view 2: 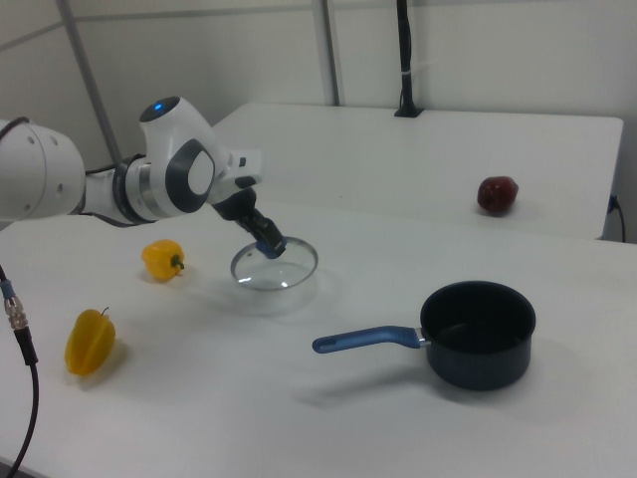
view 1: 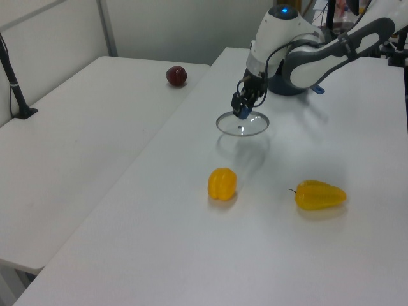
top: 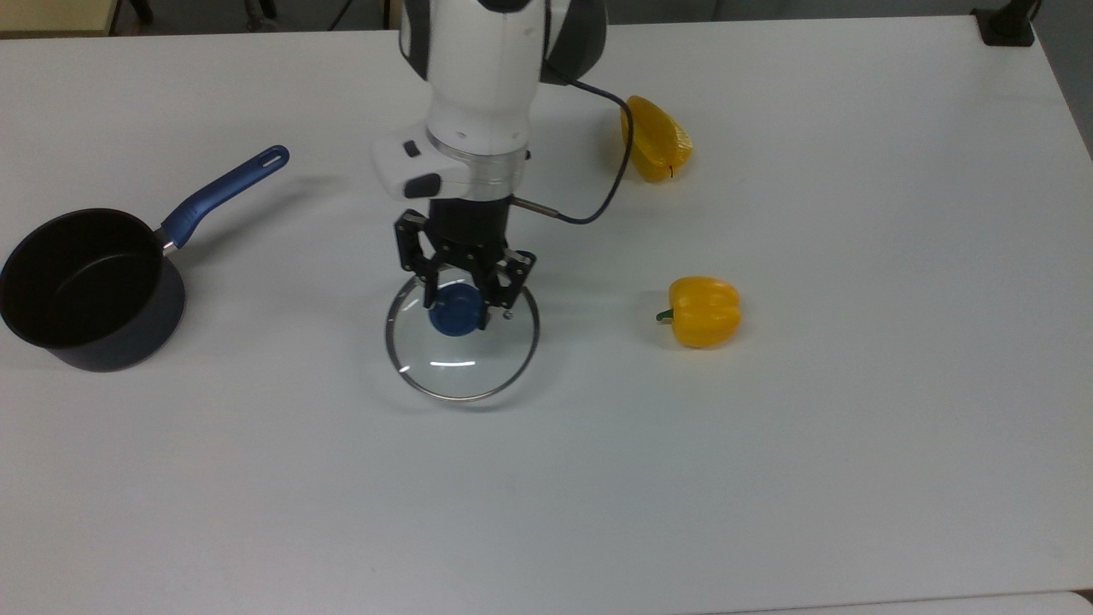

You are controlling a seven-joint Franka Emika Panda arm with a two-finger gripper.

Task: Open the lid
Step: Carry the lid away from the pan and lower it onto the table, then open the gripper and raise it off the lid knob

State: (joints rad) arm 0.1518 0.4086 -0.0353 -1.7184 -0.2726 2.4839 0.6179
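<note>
Lid off pot, table middle.
Top view: lid (top: 462, 342) in middle, under gripper (top: 462, 299); pot (top: 84, 290) at 9 o'clock; one pepper (top: 704, 311) at 3, another pepper (top: 654, 138) at 1.

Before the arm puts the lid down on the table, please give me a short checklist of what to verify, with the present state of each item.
1. Gripper shut on the blue knob of the lid: ok.
2. Lid clear of the saucepan: ok, well apart.
3. Lid resting on the table: not yet.
4. Bell pepper outside the landing spot: ok.
5. Long pepper away from the lid: ok.
6. Cable free of the lid: ok.
</note>
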